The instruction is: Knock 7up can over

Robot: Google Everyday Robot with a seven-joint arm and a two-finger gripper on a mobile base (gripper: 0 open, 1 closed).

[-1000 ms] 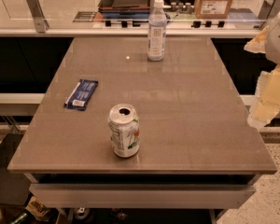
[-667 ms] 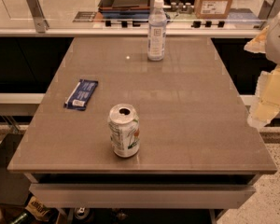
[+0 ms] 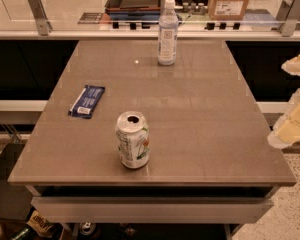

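Table point(image 3: 205, 134) bears the upright 7up can point(image 3: 133, 140); gripper point(image 3: 291, 125) beside right edge, state unclear.

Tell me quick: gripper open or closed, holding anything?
Gripper: open, holding nothing, off the right edge of the table, apart from the upright 7up can.

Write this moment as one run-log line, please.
silver-white aluminium 7up can upright, front of grey table | cream gripper beyond right edge, clear of can | knock not done
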